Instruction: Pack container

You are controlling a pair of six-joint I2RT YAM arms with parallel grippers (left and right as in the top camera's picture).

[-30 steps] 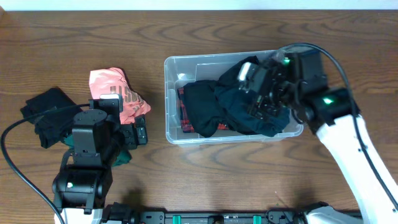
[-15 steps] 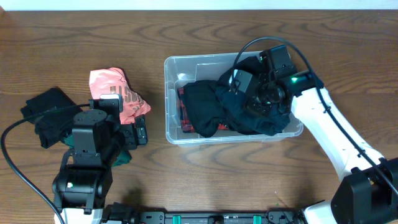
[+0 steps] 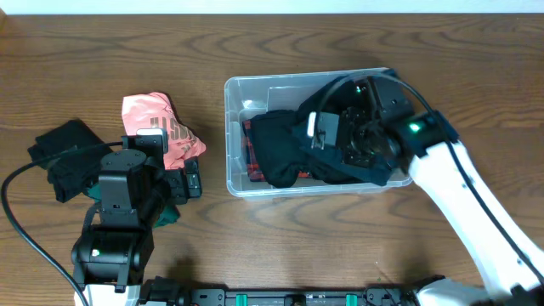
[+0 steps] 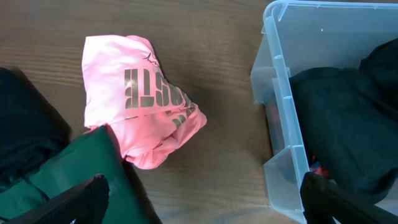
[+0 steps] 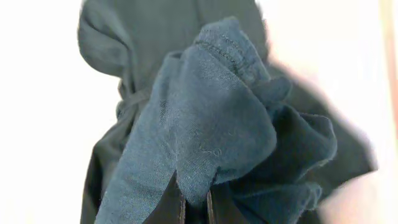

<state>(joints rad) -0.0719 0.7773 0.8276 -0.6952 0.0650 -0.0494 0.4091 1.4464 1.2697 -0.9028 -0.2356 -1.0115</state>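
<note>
The wooden table (image 3: 102,51) carries the container (image 3: 289,79) right of centre, heaped with dark clothes (image 3: 276,144). The right gripper (image 5: 194,204) is above it, seemingly pinched on a dark blue garment (image 5: 205,118), though that view is blurred. The left gripper (image 4: 202,186) hangs spread wide near a pink shirt (image 4: 137,106).
</note>
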